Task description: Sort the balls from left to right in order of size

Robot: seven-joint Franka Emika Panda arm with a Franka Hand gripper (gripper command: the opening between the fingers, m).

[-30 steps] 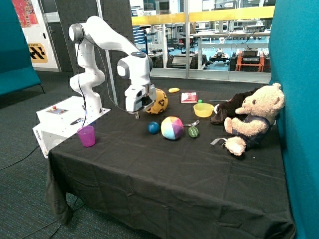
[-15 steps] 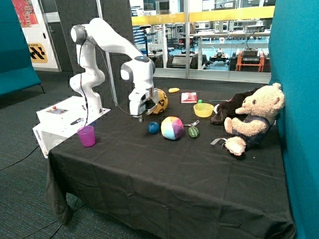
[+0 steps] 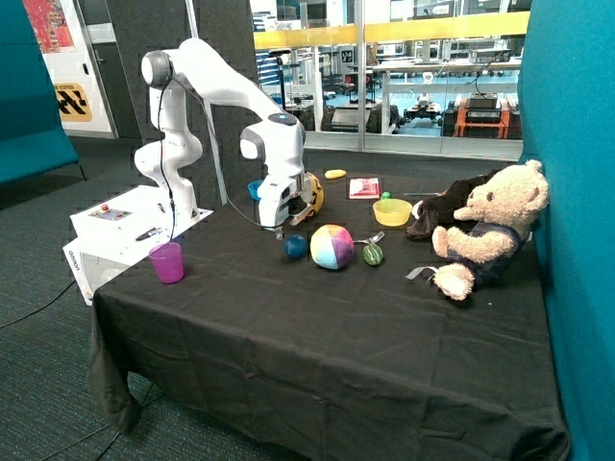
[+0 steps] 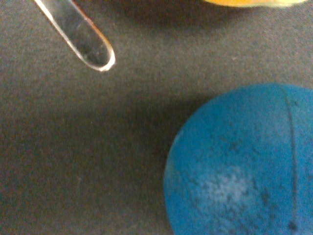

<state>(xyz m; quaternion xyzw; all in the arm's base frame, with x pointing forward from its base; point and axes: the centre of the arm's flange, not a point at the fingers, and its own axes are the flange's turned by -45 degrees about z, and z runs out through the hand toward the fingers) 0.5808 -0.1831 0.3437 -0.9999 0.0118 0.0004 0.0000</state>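
The small blue ball point(image 3: 295, 247) lies on the black tablecloth, and it fills the lower part of the wrist view point(image 4: 239, 171). Beside it sits the pastel multicolour ball point(image 3: 332, 247). The large yellow ball with black marks point(image 3: 311, 193) rests further back, partly hidden by the arm; the multicolour ball shows only its edge point(image 4: 244, 2) in the wrist view. My gripper point(image 3: 279, 229) hangs low over the cloth, just beside the blue ball on the purple cup's side and in front of the yellow ball, holding nothing.
A green striped toy point(image 3: 373, 254) lies beside the multicolour ball. Behind it are a yellow bowl point(image 3: 392, 212), a red book point(image 3: 364, 187) and dark cloth. A teddy bear point(image 3: 485, 230) sits near the teal wall. A purple cup point(image 3: 166, 262) stands near the table's corner.
My gripper has travelled from the cup side toward the blue ball and dropped lower. The balls have not moved.
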